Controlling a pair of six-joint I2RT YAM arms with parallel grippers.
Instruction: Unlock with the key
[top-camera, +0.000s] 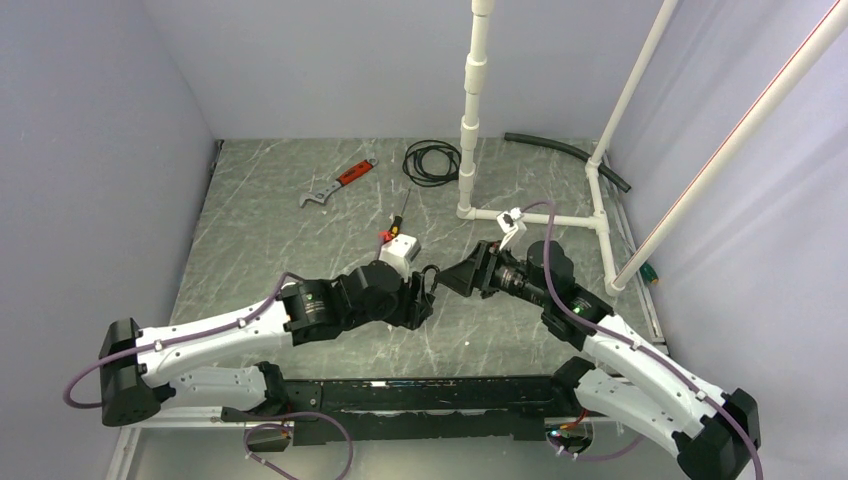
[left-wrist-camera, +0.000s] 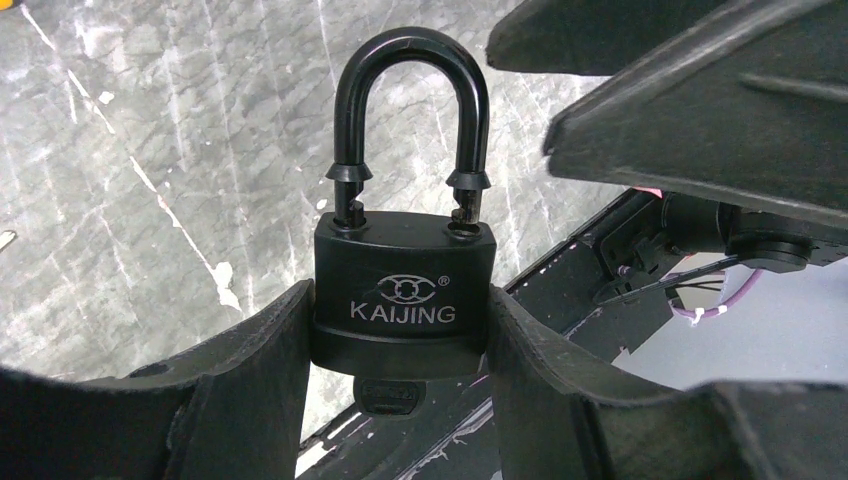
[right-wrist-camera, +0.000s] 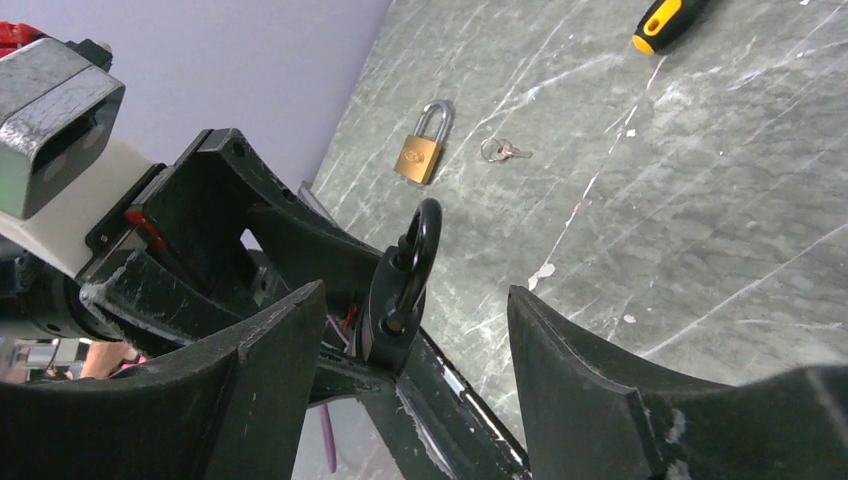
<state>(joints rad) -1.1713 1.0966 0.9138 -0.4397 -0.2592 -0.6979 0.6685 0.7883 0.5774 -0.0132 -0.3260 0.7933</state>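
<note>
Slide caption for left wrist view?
Left gripper holds a black KAIJING padlock upright, shackle raised, key below.

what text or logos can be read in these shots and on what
"KAIJING", with a ® and a linked-rings logo above it: front of the black padlock held by the left end effector.
Brass padlock: any marking too small to read.
Key head under the black padlock: too dark to read.
Nothing else legible.

"KAIJING" on the black padlock (left-wrist-camera: 403, 290).
</note>
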